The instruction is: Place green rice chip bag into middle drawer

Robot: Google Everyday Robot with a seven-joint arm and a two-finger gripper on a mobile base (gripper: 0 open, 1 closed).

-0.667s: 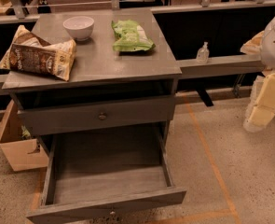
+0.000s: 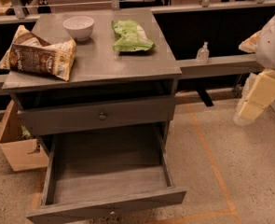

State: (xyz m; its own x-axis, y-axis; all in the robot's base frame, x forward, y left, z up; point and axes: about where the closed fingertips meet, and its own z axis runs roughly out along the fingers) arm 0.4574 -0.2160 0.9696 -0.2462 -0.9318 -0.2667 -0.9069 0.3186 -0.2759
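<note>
Placement is all ahead: green rice chip bag [image 2: 131,36] lies on the counter [image 2: 99,64], middle drawer [image 2: 104,205] stands open, and the gripper [image 2: 245,112] hangs far right, open and empty.

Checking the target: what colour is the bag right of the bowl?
The bag is light green with darker green areas, camera view; the gripper hangs far right.

shows the green rice chip bag [image 2: 130,36] lying flat on the worktop [image 2: 104,64], right of a white bowl [image 2: 79,27]. finds the middle drawer [image 2: 106,185] pulled open below. puts the gripper [image 2: 243,113] low at the right edge, well apart.
</note>
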